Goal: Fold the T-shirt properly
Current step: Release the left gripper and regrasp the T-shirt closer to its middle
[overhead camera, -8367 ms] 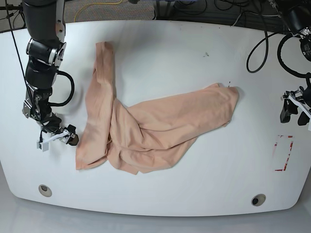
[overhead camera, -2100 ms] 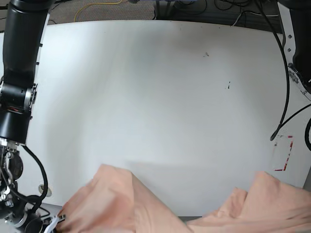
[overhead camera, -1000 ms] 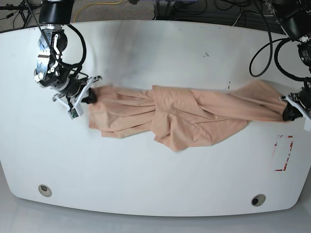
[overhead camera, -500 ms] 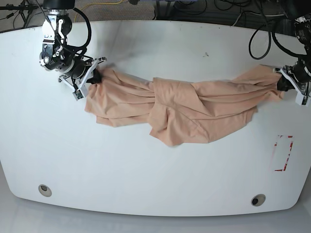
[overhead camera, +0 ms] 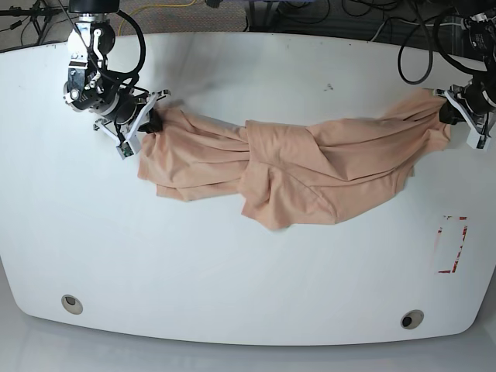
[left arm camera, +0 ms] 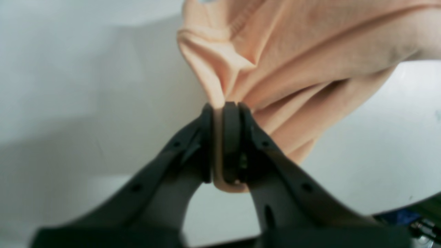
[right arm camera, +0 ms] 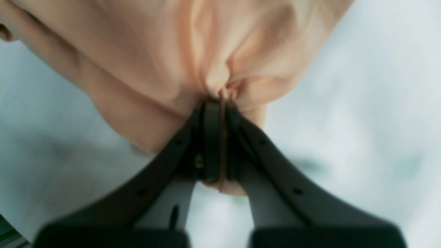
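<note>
Peach-pink cotton T-shirt point(overhead camera: 294, 174) stretched between 2 grippers across the white oval table point(overhead camera: 248, 271).

The soft, short-sleeved garment lies twisted and bunched along the far half of the tabletop, with a knot-like fold near its middle and loose cloth sagging toward the near edge. On the base view's left, the right gripper point(overhead camera: 147, 122) pinches 1 end of the T-shirt; its wrist view shows the dark jaws pressed together on a gathered tuck of peach fabric point(right arm camera: 220, 86), a small nub poking out below them. On the base view's right, the left gripper point(overhead camera: 448, 110) clamps the other end near the table's edge; its wrist view shows a thin fold of cloth point(left arm camera: 217, 148) sandwiched between nearly closed jaws. A red-outlined rectangle mark point(overhead camera: 452, 244) sits on the table, well apart from the shirt.
</note>
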`<state>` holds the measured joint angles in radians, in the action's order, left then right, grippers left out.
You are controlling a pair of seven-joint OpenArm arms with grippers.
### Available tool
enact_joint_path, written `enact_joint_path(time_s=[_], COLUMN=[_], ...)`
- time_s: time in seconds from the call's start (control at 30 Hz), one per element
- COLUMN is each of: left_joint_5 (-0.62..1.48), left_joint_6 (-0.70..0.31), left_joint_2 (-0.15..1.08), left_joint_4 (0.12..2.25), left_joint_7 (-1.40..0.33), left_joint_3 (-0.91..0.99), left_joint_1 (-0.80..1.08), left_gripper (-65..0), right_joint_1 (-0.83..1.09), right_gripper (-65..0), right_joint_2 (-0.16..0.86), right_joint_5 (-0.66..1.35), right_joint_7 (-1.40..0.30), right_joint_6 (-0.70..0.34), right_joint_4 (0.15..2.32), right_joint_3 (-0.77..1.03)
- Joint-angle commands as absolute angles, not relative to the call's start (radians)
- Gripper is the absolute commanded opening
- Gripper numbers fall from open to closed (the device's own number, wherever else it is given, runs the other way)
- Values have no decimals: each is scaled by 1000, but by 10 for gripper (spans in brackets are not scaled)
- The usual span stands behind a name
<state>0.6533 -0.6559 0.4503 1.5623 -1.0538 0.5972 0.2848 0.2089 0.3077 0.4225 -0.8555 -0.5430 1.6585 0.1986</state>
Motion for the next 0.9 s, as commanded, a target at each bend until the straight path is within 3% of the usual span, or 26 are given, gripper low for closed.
enact_joint_path(time_s=[0.0, 0.17, 0.27, 0.6, 0.87], left_joint_5=[670, 670, 671, 800, 765], left_joint_6=[-661, -661, -661, -665, -562], left_joint_2=[487, 489, 489, 483, 423], left_joint_4=[1581, 1583, 1587, 1710, 1592], left_joint_7=[-1043, -1050, -1070, -1185, -1188], left_joint_3=[604, 602, 605, 605, 552], left_joint_1=[294, 291, 275, 114, -105], left_gripper=[-518, -311, -240, -235, -231], right_joint_1=[200, 200, 200, 197, 186], right_gripper=[-650, -650, -650, -650, -650], right_joint_2=[317, 317, 317, 317, 315], right_joint_5=[430, 430, 430, 430, 433], right_joint_7=[-849, -849, -849, -849, -849], right_joint_6=[-544, -544, -544, -544, -544], right_joint_4=[1701, 1724, 1725, 1725, 1725], right_joint_3=[203, 202, 202, 202, 202])
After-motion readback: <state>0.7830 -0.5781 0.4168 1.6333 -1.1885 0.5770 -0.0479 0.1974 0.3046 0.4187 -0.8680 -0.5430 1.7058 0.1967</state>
